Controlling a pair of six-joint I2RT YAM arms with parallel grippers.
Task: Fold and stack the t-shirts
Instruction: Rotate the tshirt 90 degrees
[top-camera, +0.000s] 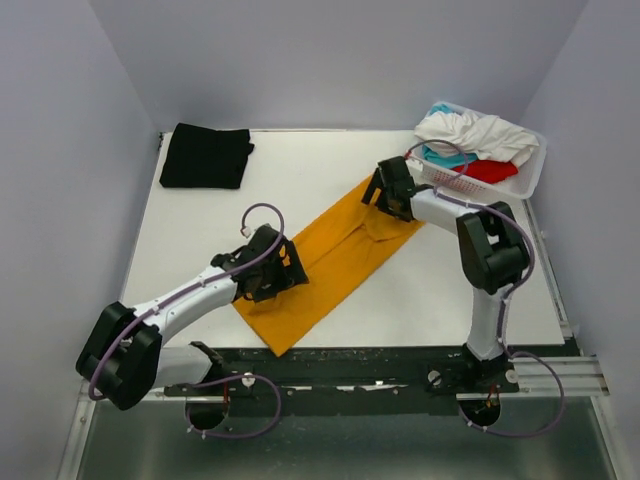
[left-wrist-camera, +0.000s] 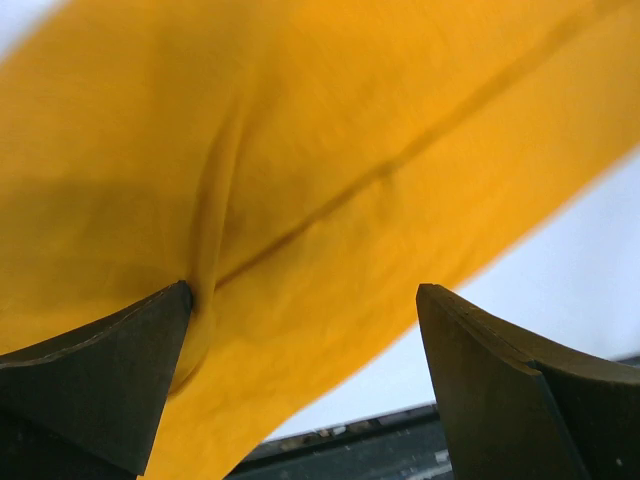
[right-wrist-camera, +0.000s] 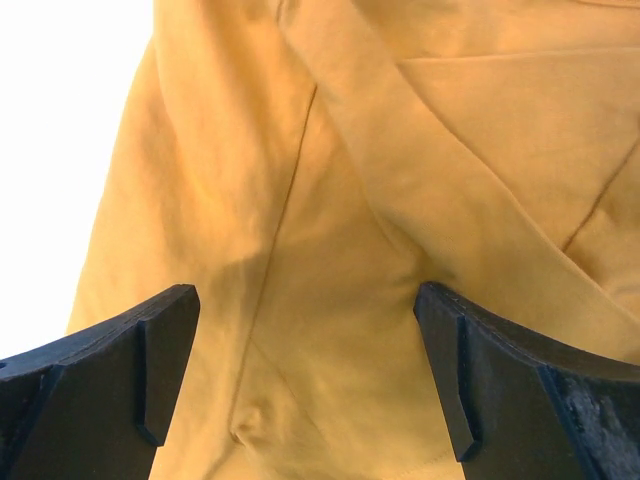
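Observation:
The mustard-orange t-shirt (top-camera: 335, 258) lies folded into a long strip running diagonally across the middle of the white table (top-camera: 440, 290). My left gripper (top-camera: 275, 268) is open over its near left part; the wrist view shows orange cloth (left-wrist-camera: 300, 180) between the spread fingers (left-wrist-camera: 110, 370). My right gripper (top-camera: 385, 195) is open over the strip's far right end, with cloth (right-wrist-camera: 320, 300) between its fingers (right-wrist-camera: 500, 380). A black t-shirt (top-camera: 206, 155) lies folded at the far left. White (top-camera: 478, 132), teal (top-camera: 438, 155) and red (top-camera: 488, 170) shirts are bunched in the basket.
A white lattice basket (top-camera: 528, 175) stands at the far right corner of the table. Grey walls enclose the table on three sides. The arm bases sit on a black rail (top-camera: 380, 365) along the near edge.

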